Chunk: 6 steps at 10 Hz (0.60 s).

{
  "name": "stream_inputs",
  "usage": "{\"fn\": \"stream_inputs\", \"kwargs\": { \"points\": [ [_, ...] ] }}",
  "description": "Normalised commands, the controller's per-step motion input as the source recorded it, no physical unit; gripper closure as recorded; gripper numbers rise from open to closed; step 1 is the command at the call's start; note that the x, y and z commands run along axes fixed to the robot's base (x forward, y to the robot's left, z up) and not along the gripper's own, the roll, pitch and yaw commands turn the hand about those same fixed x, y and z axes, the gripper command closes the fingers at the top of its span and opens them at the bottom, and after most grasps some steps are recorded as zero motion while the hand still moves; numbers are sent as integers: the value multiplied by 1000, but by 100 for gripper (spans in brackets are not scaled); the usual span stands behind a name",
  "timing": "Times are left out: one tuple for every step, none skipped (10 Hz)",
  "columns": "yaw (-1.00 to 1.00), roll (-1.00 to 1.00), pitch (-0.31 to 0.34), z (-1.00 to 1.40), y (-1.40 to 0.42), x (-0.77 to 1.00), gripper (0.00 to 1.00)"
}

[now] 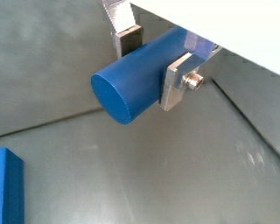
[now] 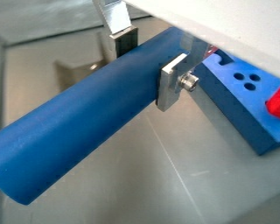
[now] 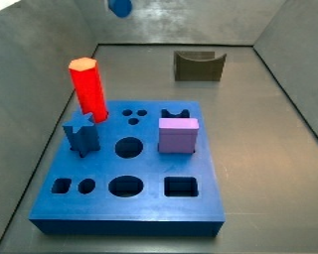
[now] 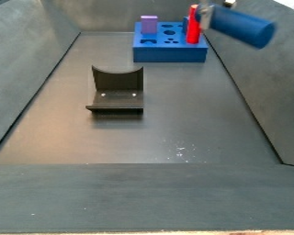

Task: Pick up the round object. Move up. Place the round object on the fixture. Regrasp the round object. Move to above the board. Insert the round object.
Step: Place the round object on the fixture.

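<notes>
While it's hanging up high: gripper [image 1: 152,59] jaws are pinching the round object [image 2: 90,127] sideways.
Why: probably carrying it clear of the fixture [image 4: 115,90] sitting below.

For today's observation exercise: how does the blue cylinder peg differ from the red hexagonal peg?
The blue cylinder peg is smooth and round; the red hexagonal peg has flat facets.
The blue cylinder peg lies sideways in the air, clamped between the fingers of the tool; the red hexagonal peg stands upright in the board.
Both are plain, single-coloured pegs.
</notes>
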Motion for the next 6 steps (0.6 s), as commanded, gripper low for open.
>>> {"fn": "stream_inputs", "kwargs": {
  "points": [
    [-1000,134,-203,-226,-124,1000,100],
    [-1000,152,-188,-219,-119,1000,100],
    [-843,178,-135,-211,-108,1000,100],
    [-613,174,-76,-202,-102,1000,100],
    [-357,162,-13,-188,-92,1000,100],
    [-268,148,3,-183,-87,1000,100]
  ]
}}
